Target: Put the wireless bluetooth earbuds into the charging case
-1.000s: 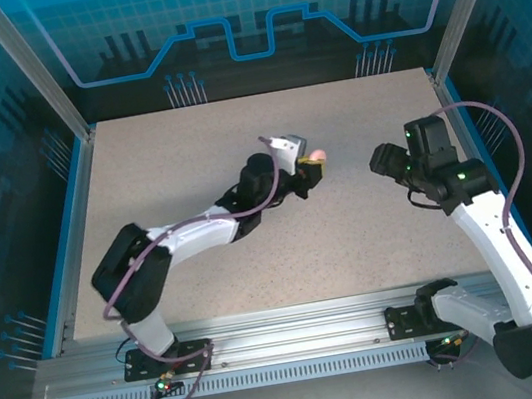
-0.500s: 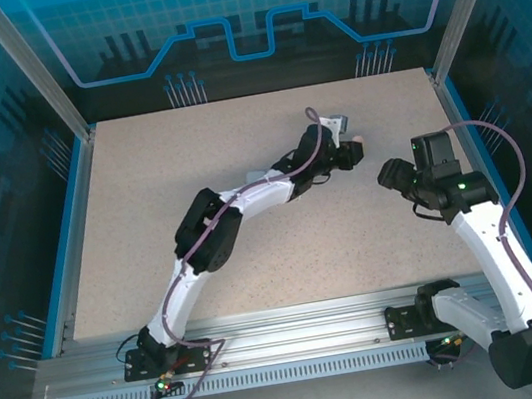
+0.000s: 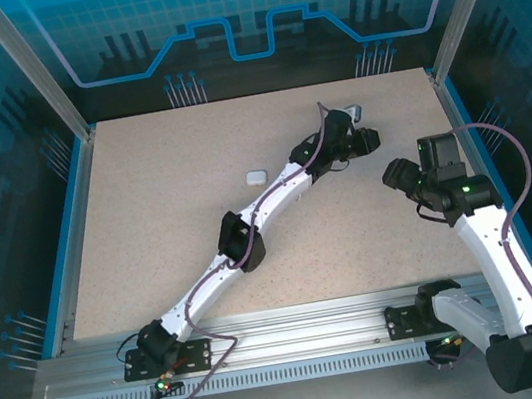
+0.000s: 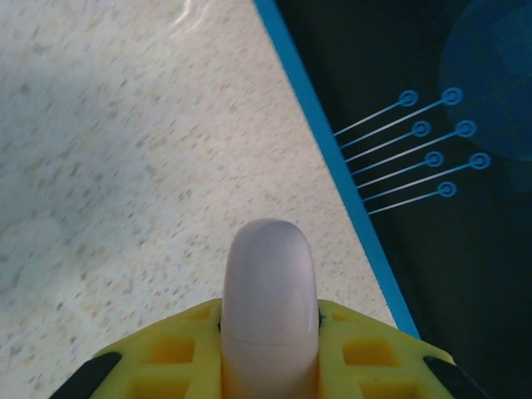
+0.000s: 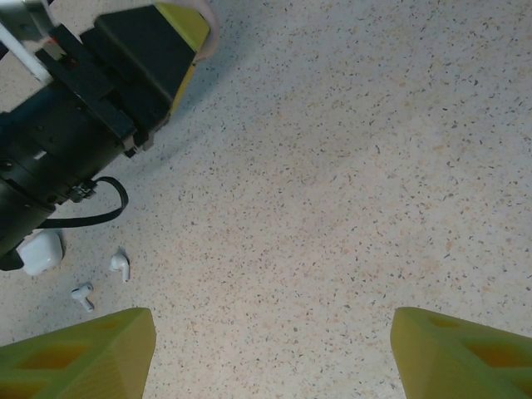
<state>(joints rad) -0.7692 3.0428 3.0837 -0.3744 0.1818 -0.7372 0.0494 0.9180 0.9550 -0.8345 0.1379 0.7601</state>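
My left gripper point(image 4: 270, 320) is shut on a pale pinkish charging case point(image 4: 268, 266), which sticks out rounded between the yellow fingers point(image 4: 166, 353). The case is closed along its seam and hangs above the table near the blue right edge. From above, the left arm is stretched far out, with its gripper point(image 3: 368, 139) at the back right. My right gripper point(image 3: 391, 177) hovers open just in front of it, with bare table between its fingers point(image 5: 100, 349). In the right wrist view, a white charging case point(image 5: 40, 252) and two white earbuds point(image 5: 120, 264) point(image 5: 82, 295) lie on the table.
The white case point(image 3: 255, 175) lies left of the stretched left arm. The blue table edge point(image 4: 332, 158) runs close beside the held case, with dark wall beyond. The left gripper's black body point(image 5: 91, 91) and cable reach into the right wrist view at top left.
The left arm has stretched out to the back right, carrying the pinkish case. This uncovered the white case on the table. The right gripper shifted slightly towards the near side.
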